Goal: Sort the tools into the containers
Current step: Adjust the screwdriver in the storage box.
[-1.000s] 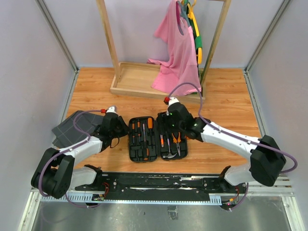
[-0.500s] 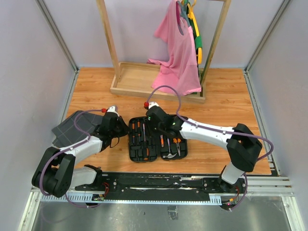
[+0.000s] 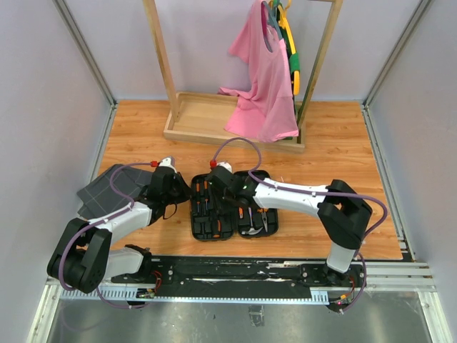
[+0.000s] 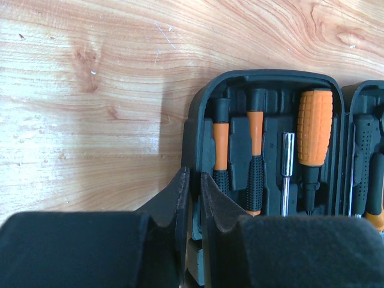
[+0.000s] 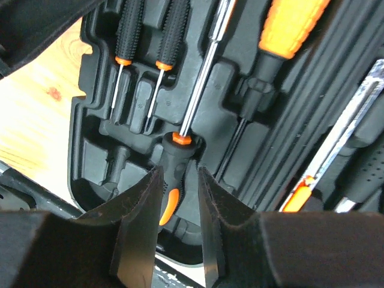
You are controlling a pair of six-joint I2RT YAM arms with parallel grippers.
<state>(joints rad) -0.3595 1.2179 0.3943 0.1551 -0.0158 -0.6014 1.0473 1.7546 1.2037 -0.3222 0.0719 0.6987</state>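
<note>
The black moulded plastic tool case [image 3: 211, 233] lies open at the near middle of the wooden table [image 3: 335, 150]. We see the left gripper [image 4: 193, 180] nearly closed, its dark fingers pinching the case's left wall. The right gripper [image 5: 179, 173], over the case's left half, has its fingers narrowly parted, closing in on the ribbed black-and-orange handle of a steel-shafted screwdriver [image 5: 175, 157] lying in a slot.

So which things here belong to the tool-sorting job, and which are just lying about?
Job: tool case; screwdriver below the right gripper; stowed screwdrivers; left gripper on the case wall.
Lying about: grey grid-patterned fabric; pink shirt; wooden rack.
</note>
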